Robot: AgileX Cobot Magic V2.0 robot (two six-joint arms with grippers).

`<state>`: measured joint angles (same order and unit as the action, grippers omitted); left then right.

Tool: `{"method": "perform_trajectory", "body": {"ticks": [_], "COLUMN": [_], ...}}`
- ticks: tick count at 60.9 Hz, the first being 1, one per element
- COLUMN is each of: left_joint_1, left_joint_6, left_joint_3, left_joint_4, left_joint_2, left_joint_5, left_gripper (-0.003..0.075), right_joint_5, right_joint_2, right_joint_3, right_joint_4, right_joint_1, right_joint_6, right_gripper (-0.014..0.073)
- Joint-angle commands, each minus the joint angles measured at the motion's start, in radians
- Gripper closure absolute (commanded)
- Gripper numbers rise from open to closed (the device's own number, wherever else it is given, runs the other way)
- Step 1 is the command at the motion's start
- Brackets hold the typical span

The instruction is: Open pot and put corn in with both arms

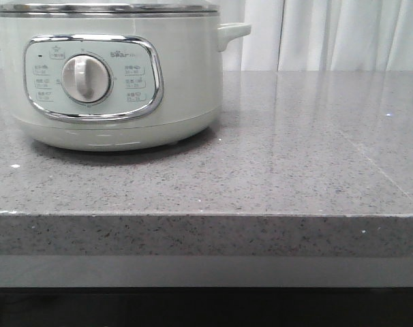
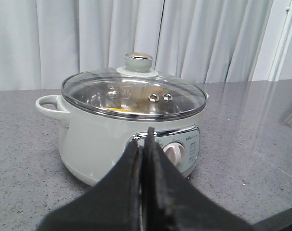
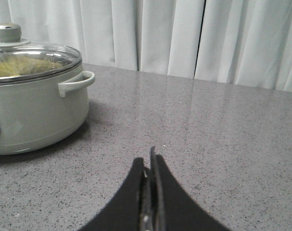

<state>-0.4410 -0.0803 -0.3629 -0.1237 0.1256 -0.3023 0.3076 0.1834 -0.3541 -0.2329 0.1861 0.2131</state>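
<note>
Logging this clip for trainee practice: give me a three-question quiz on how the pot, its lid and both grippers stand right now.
1. True or false: the glass lid sits on the pot.
2. The left gripper has its fingers: A) spread wide B) pressed together C) around the lid knob.
3. Fill in: the right gripper hangs over the bare grey ____.

Key: 1 true. 2 B. 3 countertop.
</note>
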Motion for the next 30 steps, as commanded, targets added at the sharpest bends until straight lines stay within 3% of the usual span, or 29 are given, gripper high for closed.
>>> {"method": "perform_trajectory", "body": {"ticks": [1, 23, 30], "left_joint_1": [-0.007, -0.007, 0.052], "left_joint_6": [0.007, 0.007, 0.007], "left_joint_3": [-0.027, -0.011, 0.053], "left_joint_4": [-0.013, 0.016, 0.061], "left_joint_2": [0.011, 0.009, -0.019], "left_joint_5": [0.087, 0.087, 0.090], "left_gripper": [0.0738, 0.0738, 0.0738], "right_joint_5": [-0.077, -0.077, -0.077], "right_joint_2": [0.009, 0.009, 0.009], "right_joint_3": [-0.026, -0.026, -0.026], "right_joint_4": [-0.003, -0.003, -0.003], "right_joint_1": [-0.004, -0.004, -0.004], "right_joint_6": [0.009, 0.009, 0.009], "right_gripper": [0.0666, 0.0666, 0.0666]}}
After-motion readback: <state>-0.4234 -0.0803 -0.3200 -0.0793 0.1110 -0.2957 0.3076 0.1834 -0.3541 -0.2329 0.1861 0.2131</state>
